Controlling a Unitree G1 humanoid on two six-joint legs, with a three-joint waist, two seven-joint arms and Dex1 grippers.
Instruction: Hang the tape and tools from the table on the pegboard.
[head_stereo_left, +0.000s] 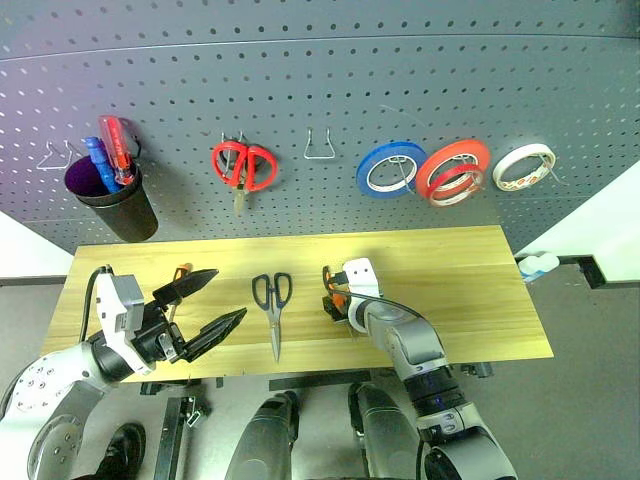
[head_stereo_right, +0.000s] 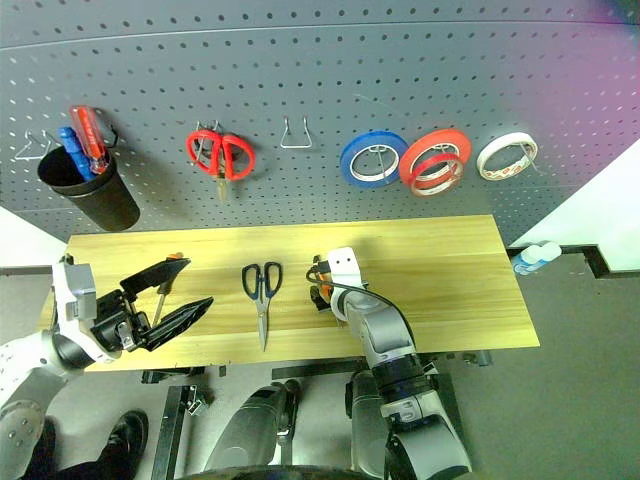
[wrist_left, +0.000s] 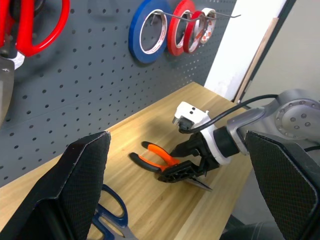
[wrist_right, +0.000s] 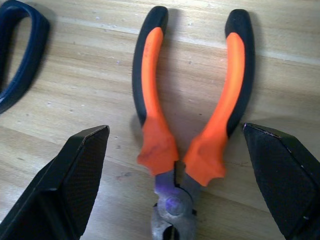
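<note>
Pliers (wrist_right: 192, 145) with glossy orange-and-black grips lie flat on the grainy wooden desk (head_stereo_left: 470, 270), between the right tool's (wrist_right: 185, 185) spread textured black fingers; left tool (head_stereo_left: 205, 305) gapes too.

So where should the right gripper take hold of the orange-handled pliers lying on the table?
Probably across the pliers just behind the pivot, from above. They lie flat and the handles splay wide further back. The open right gripper already straddles that narrow waist.
</note>
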